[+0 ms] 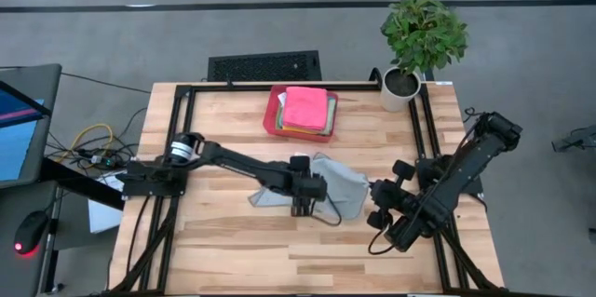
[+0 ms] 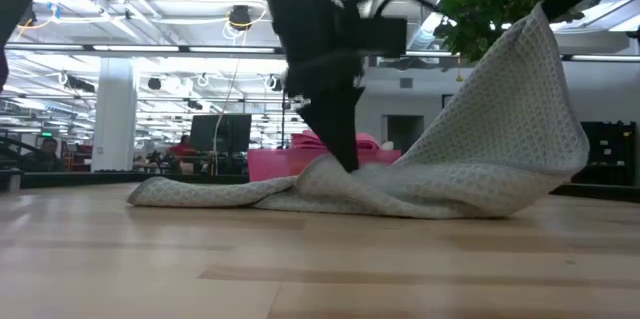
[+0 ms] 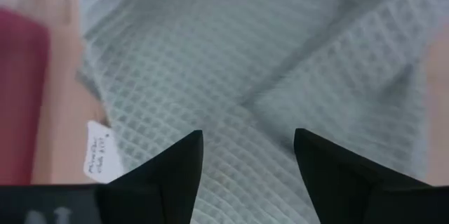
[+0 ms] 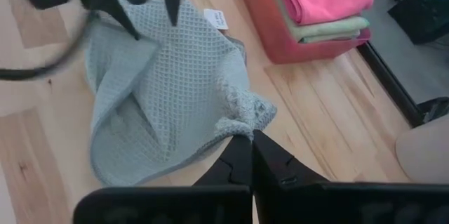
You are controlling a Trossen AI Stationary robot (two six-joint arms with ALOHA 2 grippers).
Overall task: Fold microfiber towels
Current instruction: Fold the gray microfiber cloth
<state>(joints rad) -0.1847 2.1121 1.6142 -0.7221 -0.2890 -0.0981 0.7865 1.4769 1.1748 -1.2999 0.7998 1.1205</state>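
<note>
My left gripper (image 1: 303, 206) stands over the middle of the grey towel (image 1: 328, 183), fingers (image 3: 172, 171) parted with waffle cloth showing between them and nothing pinched; its tips are down at the fabric. My right gripper (image 4: 251, 140) is closed tight on a bunched corner of the same towel, holding that edge lifted off the wood so the cloth rises like a tent towards it. The towel lies near the centre of the wooden table (image 1: 233, 250), crumpled and partly doubled over itself, soft, with a small square waffle weave. A white label (image 3: 99, 152) is sewn at one edge; it carries writing, but I cannot read it. Just behind the towel sits the red tray (image 1: 273, 115), rigid and rectangular, holding a stack of folded towels (image 1: 308, 109): pink on top, pale green beneath, and what may be a yellow one lower down, though that edge is thin. A potted plant (image 1: 421, 36) in a white pot stands at the far right corner of the table, well apart from my work. A black frame rail (image 1: 186, 120) runs around the tabletop. Off the left side lie loose cables (image 1: 88, 143) and a mouse (image 1: 33, 232). Nothing lies between my two grippers except the cloth itself.
</note>
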